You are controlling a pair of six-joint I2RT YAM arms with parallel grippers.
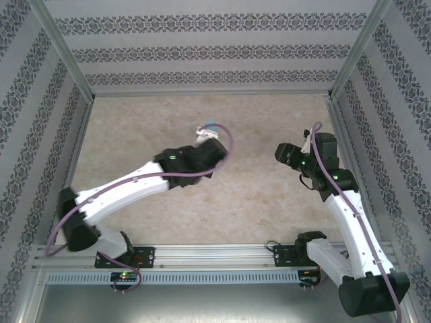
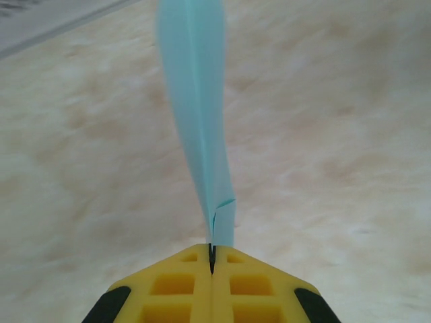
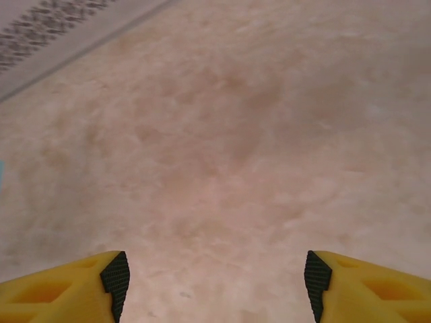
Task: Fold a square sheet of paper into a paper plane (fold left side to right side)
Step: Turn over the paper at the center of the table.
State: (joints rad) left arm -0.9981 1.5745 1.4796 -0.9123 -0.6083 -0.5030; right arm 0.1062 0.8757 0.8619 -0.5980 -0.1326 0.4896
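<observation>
- Yellow and shut tight at the bottom of the left wrist view, the left pincer (image 2: pixel 211 259) has its jaws pressed together, with a thin edge of blue paper nipped in the seam.
- Out from that seam runs the paper plane (image 2: pixel 196 121), a narrow light turquoise strip seen edge-on, with a crease down its length. A small bent flap shows just above the grip.
- Beyond it lies the mottled beige desk (image 2: pixel 337 134); whether the paper's far end touches it, I cannot tell.
- From overhead, the paper peeks out as a small blue tip past the left pincer, near the middle of the desk.
- Over to the right pincer (image 3: pixel 215 272): its jaws are wide apart with nothing between them, bare desk lies below, and it is well apart from the paper.
- Handling, as I read it: the paper is feather-light, floppy across its flaps and stiffer along the crease. It looks quick to crumple or tear under a hard pinch, and it may slip.
- The best hold looks to be on the layered centre crease, not on a single loose flap.
</observation>
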